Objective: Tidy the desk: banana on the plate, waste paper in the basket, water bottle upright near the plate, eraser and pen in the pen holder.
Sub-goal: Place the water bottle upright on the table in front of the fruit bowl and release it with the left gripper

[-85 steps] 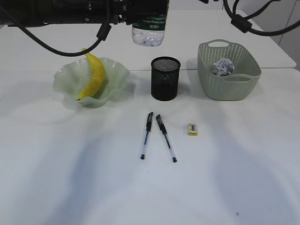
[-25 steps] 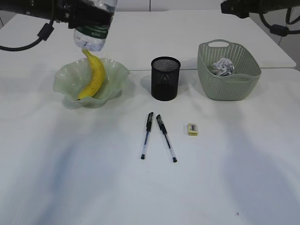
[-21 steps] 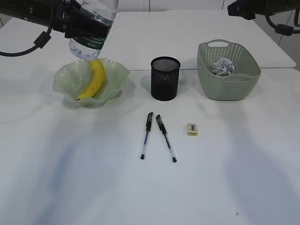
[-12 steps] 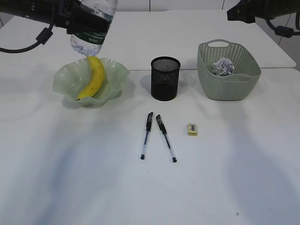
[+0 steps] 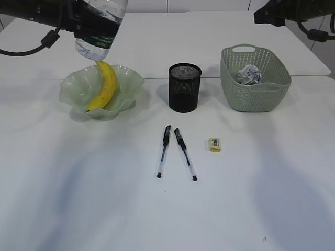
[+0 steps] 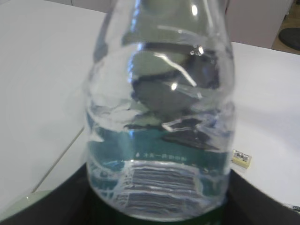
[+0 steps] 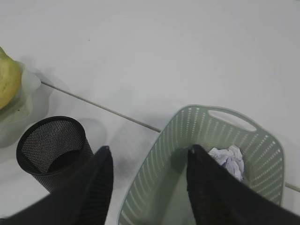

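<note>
I've swung the water bottle [image 5: 99, 31] well over to the left since a few seconds back: it hung above the pen holder [image 5: 185, 87] then, and now it hangs in the air over the back rim of the plate [image 5: 73, 86], right above the tip of the banana [image 5: 104, 86]. In the last second it has barely drifted. My left gripper [image 5: 78, 23] is clamped round the bottle's labelled middle, base tilted downward. To my mind the bottle step is nearly there; it needs a bare spot of desk [image 5: 167, 219] beside the plate, not on it.

My right gripper [image 7: 147, 187] stays spread with nothing between the fingers, hovering over the near rim of the basket [image 7: 197, 136], where the waste paper [image 7: 227, 159] already sits.

The exterior view gives me what is left: two pens [image 5: 164, 150] and the eraser [image 5: 214, 144] lying in front of the holder. My left wrist view is almost all bottle, and only the eraser [image 6: 241, 158], a pen's end and a bit of the plate's rim peek past it.
</note>
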Robot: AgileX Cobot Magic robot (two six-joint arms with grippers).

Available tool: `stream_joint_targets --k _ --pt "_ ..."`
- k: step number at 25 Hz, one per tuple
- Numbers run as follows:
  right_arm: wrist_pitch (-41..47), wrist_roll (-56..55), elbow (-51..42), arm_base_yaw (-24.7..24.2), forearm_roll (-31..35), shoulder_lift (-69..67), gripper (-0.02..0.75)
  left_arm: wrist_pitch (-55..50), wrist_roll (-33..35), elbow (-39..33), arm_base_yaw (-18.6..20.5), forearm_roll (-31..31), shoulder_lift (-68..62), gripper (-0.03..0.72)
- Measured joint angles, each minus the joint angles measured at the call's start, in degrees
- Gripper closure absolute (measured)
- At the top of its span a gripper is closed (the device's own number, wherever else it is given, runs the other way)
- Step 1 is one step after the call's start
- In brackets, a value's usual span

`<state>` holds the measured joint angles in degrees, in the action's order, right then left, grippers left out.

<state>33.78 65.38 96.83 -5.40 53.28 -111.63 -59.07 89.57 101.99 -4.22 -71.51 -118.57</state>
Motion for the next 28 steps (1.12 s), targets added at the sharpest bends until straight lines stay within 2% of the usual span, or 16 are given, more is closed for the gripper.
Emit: stream_joint_targets --k 11,19,23,28 --pt "0.0 -0.11 0.0 0.0 0.0 0.0 0.354 1.37 -0.11 0.0 0.0 -0.22 0.0 0.291" --pt "0.0 -0.11 0.0 0.0 0.0 0.0 0.354 4.81 -0.11 0.0 0.26 -3.74 0.0 0.291" --pt "0.0 -0.11 0.0 0.0 0.0 0.0 0.354 4.19 0.89 0.0 1.85 -6.31 0.0 0.291" --pt "0.0 -0.14 0.0 0.0 0.0 0.0 0.354 -0.8 3.84 0.0 6.15 -11.85 0.0 0.292"
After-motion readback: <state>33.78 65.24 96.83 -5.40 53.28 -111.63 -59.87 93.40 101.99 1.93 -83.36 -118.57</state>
